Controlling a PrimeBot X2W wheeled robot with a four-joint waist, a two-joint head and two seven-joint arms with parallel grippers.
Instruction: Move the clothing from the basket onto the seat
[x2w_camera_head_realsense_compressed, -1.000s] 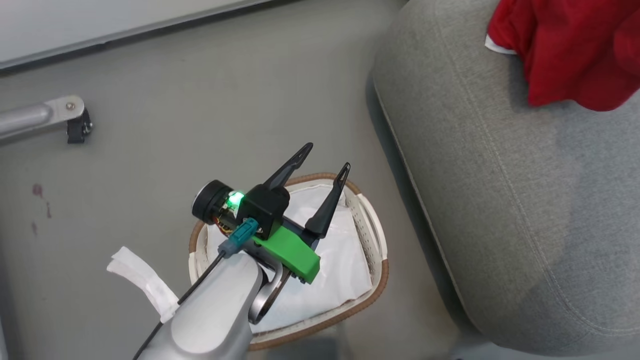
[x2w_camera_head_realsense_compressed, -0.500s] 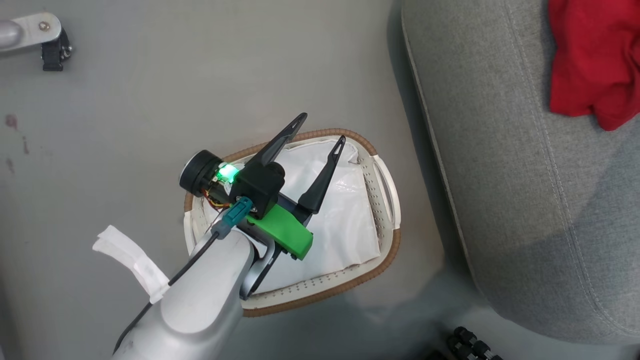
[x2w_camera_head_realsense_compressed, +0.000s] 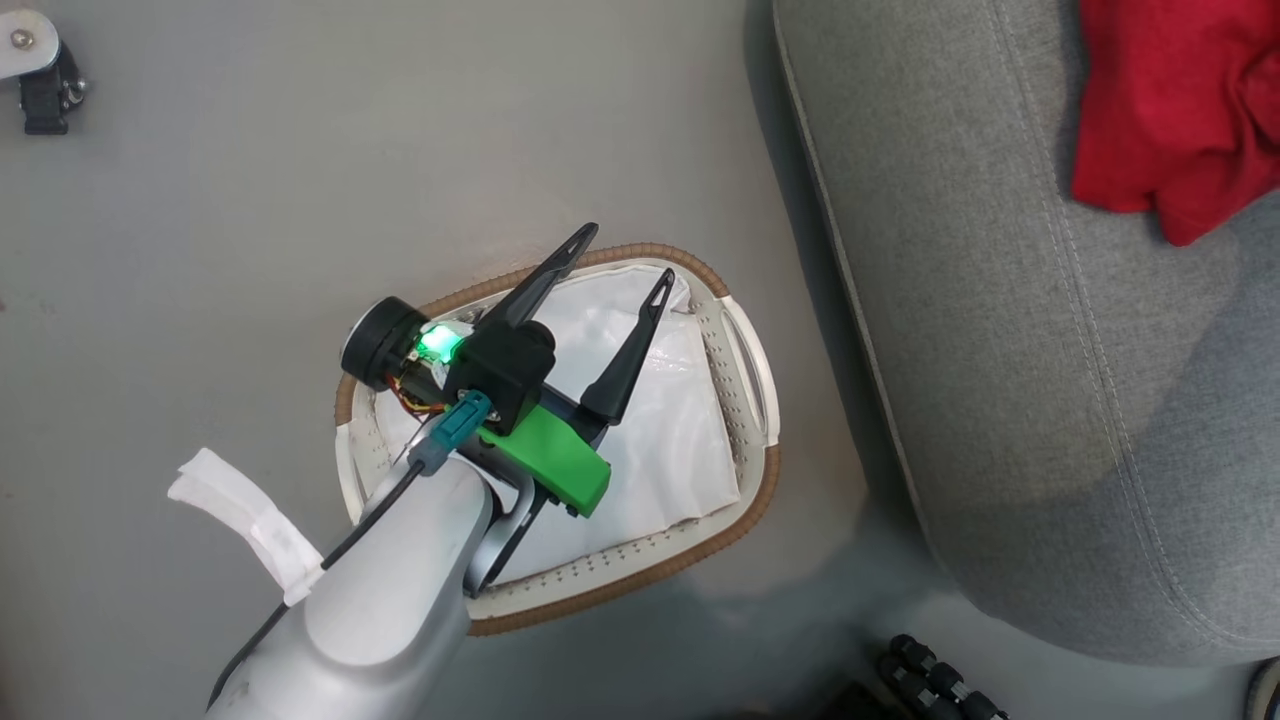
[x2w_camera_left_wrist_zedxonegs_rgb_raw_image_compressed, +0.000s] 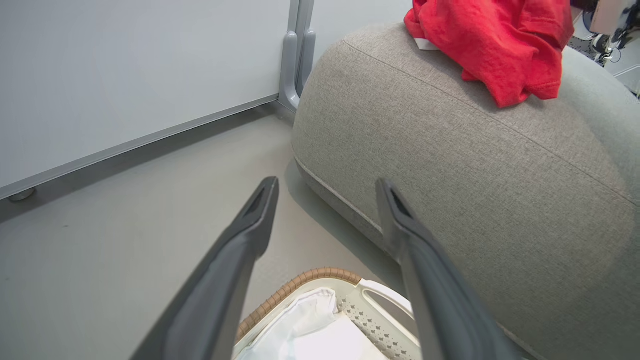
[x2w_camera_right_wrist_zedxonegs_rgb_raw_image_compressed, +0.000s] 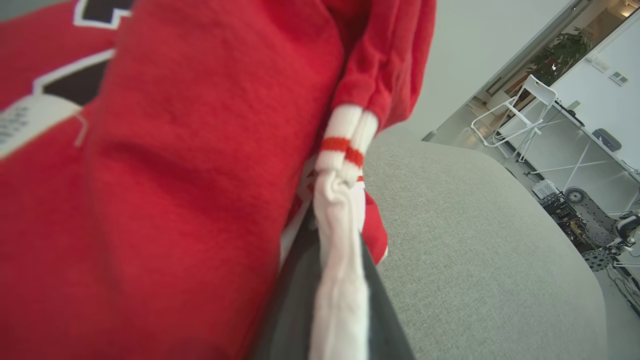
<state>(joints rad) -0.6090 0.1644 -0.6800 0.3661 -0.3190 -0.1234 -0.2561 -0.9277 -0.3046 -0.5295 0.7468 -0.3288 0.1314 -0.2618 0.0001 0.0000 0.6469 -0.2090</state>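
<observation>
My left gripper (x2w_camera_head_realsense_compressed: 628, 255) hangs open over the basket (x2w_camera_head_realsense_compressed: 700, 560), a white oval tub with a brown woven rim, and nothing sits between its fingers. Inside the basket I see just the white liner. In the left wrist view the same open gripper (x2w_camera_left_wrist_zedxonegs_rgb_raw_image_compressed: 327, 192) points past the basket rim (x2w_camera_left_wrist_zedxonegs_rgb_raw_image_compressed: 300, 282) at the grey seat (x2w_camera_left_wrist_zedxonegs_rgb_raw_image_compressed: 450, 150), where red clothing (x2w_camera_left_wrist_zedxonegs_rgb_raw_image_compressed: 495, 40) lies on top. The head view has that red clothing (x2w_camera_head_realsense_compressed: 1170, 110) on the seat (x2w_camera_head_realsense_compressed: 1000, 300) at upper right. My right gripper (x2w_camera_right_wrist_zedxonegs_rgb_raw_image_compressed: 337, 240) is shut on the white trim of a red jersey (x2w_camera_right_wrist_zedxonegs_rgb_raw_image_compressed: 150, 175) above the seat (x2w_camera_right_wrist_zedxonegs_rgb_raw_image_compressed: 475, 250).
A caster foot (x2w_camera_head_realsense_compressed: 40, 80) stands on the grey floor at far left. Black cable parts (x2w_camera_head_realsense_compressed: 930, 680) lie at the bottom edge by the seat. A white wall panel with a grey post (x2w_camera_left_wrist_zedxonegs_rgb_raw_image_compressed: 295, 65) runs behind the seat. A white chair (x2w_camera_right_wrist_zedxonegs_rgb_raw_image_compressed: 525, 115) stands far off.
The head camera has shifted, so the whole picture moved and the basket shows more fully. My left gripper stays open over the basket.
</observation>
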